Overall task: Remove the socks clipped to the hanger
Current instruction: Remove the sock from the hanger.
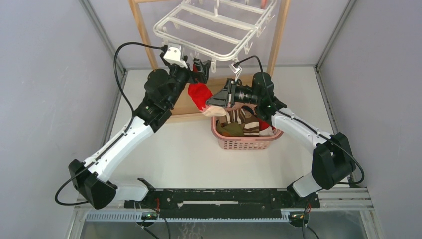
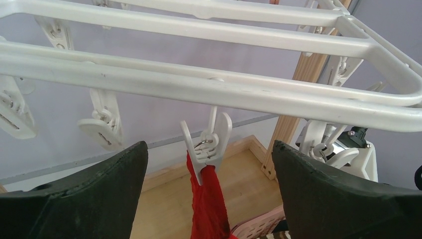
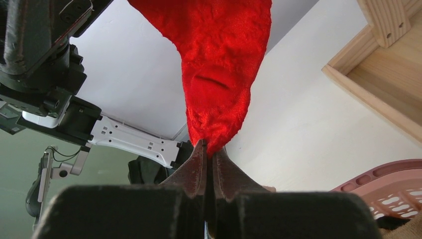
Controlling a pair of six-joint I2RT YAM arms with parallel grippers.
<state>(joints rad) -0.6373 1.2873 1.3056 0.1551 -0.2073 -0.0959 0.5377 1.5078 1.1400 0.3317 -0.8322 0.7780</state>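
A: Where is the red sock [image 1: 199, 94]?
B: Hanging from a clip [image 2: 219, 130] on the hanger's [image 1: 214, 25] near rail. Right gripper [image 3: 208, 149]: jaws pinch its lower tip. Left gripper [image 2: 209, 145]: jaws wide, flanking the clip.

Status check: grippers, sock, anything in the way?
Left gripper open, lined up on the clip. Right gripper shut on red sock lower end; sock clipped to hanger. Nothing blocking the clip.

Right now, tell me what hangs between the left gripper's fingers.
Left wrist view: a white clip holding the red sock hangs in the gap of the open left gripper, touching neither finger.
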